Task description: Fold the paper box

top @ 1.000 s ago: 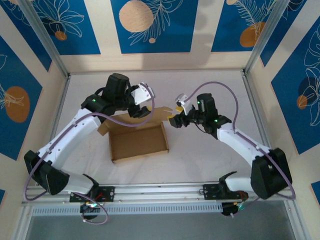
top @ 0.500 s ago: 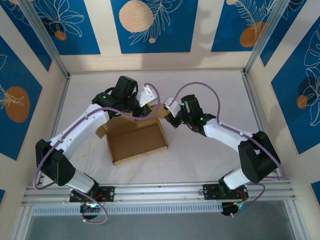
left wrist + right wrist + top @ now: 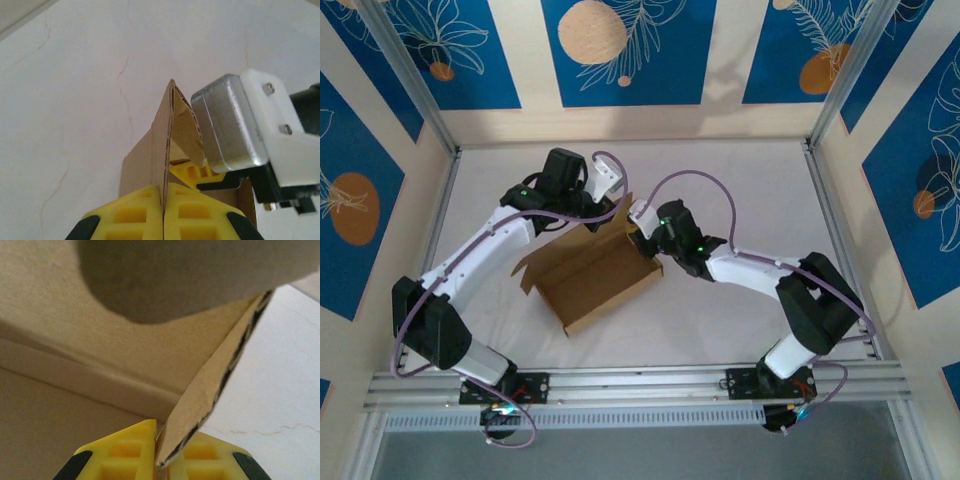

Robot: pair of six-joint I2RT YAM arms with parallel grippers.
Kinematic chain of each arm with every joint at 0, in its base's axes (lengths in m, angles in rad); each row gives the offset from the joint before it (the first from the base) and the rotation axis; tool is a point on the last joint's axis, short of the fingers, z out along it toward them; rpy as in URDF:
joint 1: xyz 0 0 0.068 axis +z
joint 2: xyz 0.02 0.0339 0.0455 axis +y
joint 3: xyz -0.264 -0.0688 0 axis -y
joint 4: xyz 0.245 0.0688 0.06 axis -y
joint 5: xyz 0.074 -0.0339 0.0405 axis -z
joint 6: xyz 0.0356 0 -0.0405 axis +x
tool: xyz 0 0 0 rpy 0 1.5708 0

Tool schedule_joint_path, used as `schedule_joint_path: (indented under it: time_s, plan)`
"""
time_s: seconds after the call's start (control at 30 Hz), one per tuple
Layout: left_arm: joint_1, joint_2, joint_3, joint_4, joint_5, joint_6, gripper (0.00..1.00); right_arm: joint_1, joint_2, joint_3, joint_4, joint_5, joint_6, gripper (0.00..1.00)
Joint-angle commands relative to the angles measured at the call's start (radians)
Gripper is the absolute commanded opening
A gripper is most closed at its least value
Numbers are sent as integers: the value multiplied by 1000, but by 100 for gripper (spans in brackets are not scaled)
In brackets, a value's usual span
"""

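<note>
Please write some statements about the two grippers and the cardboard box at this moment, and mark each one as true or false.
1. The left gripper is shut on a cardboard edge of the paper box. True.
2. The right gripper is open and apart from the box. False: it is pinched shut on a flap edge.
3. The box lies as a flat sheet on the table. False: its walls stand up and form an open tray.
4. In the left wrist view, the right wrist housing is close beside the held cardboard. True.
5. The table surface is blue. False: it is white; the blue is on the wall panels.
</note>
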Motion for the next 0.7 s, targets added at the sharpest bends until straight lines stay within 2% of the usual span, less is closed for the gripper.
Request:
schedule_joint_path:
  time_s: [0.0, 0.2, 0.43, 0.67]
  plan:
    - [-14, -2, -39, 135, 207, -94, 0, 61, 29, 3, 184, 4, 19, 13]
    - [-9, -2, -62, 190, 291, -153, 0, 72, 39, -21, 323, 21, 62, 16]
    - [-10, -8, -78, 291, 414, -263, 0, 91, 87, 35, 362, 18, 68, 17]
    - [-9, -3, -88, 335, 473, -326, 0, 107, 117, 60, 382, 28, 66, 17]
